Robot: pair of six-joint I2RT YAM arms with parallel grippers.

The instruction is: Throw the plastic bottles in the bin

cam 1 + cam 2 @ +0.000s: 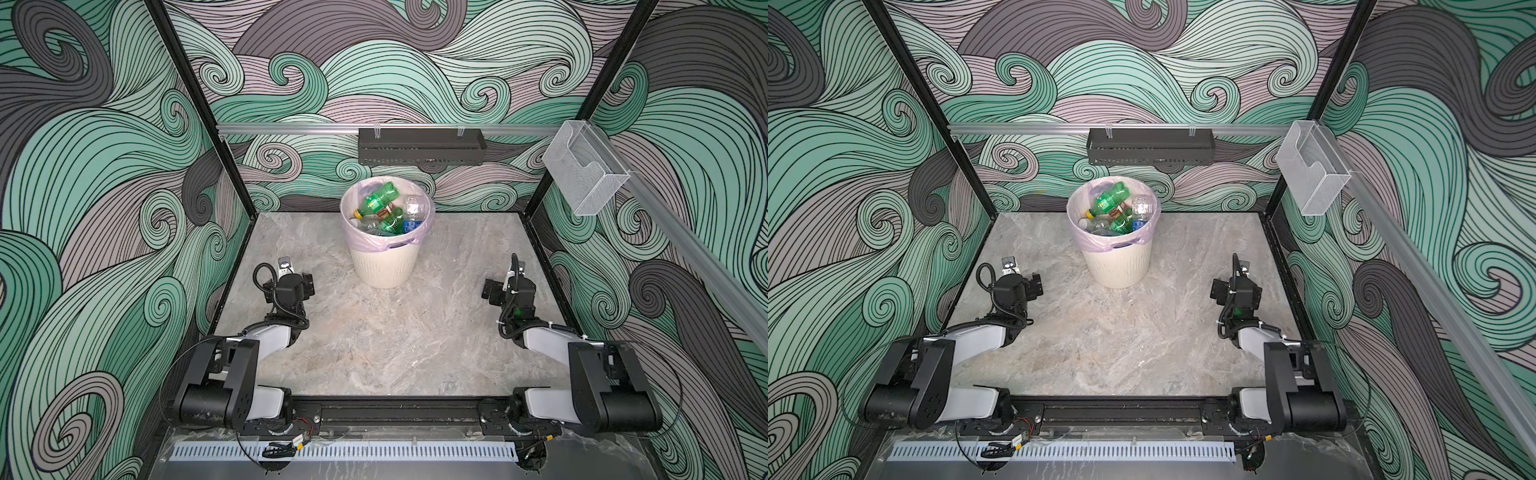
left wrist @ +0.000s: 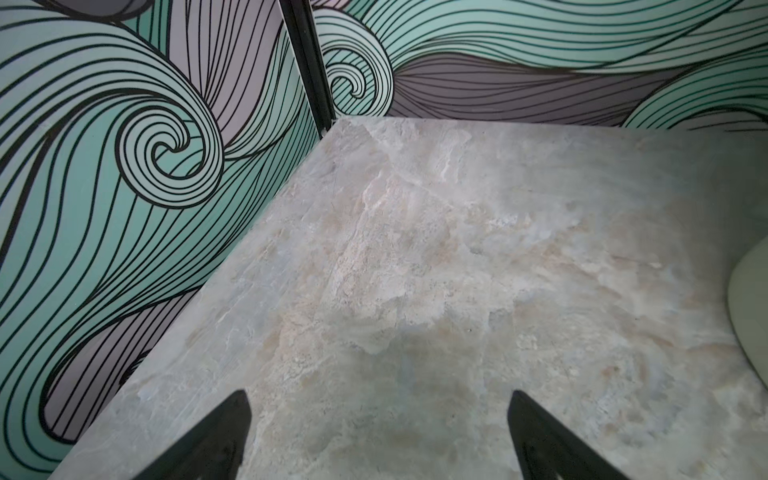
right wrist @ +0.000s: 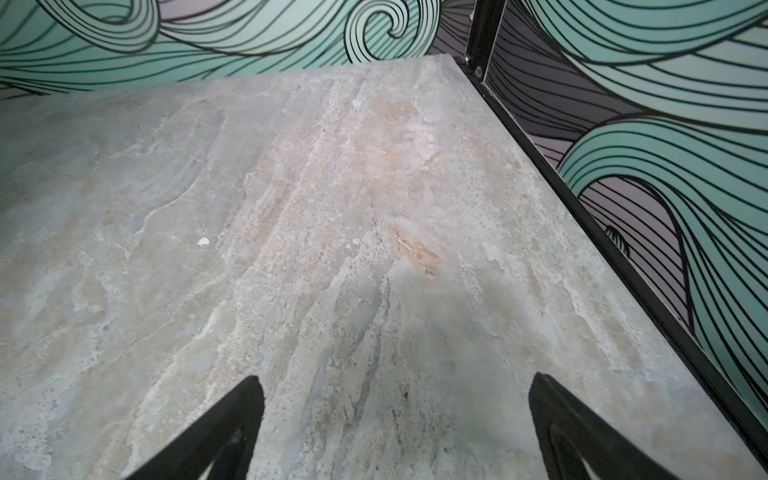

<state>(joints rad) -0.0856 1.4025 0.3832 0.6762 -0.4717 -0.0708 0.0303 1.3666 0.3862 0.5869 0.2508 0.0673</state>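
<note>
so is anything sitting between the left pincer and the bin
Nothing visible does: only bare table lies between the open left pincer and the bin. The bottles in view all lie inside the bin, none on the table.

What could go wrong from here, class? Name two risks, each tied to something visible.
The bottles are heaped near the rim of the bin; the top green bottle might roll out if the bin is jolted.
The bin stands loose on the table; a swing of the left gripper or right gripper could tip it.
</note>
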